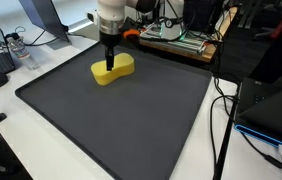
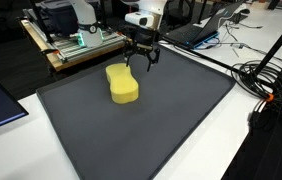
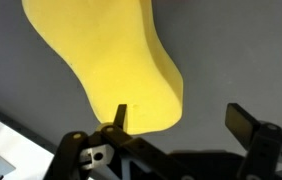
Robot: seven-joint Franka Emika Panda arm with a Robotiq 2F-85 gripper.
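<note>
On the dark mat [image 1: 131, 120], in an exterior view, the hand [image 1: 109, 60] hangs wide open over a yellow sponge [image 1: 122, 68]. In an exterior view the sponge [image 2: 123, 85] lies just beside it. Wrist view: one finger [image 3: 121, 114] overlaps the sponge's edge, so descending might shove it askew.

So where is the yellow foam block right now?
In both exterior views the yellow foam block lies on the dark mat, toward its far edge, with the open gripper at one end.
</note>
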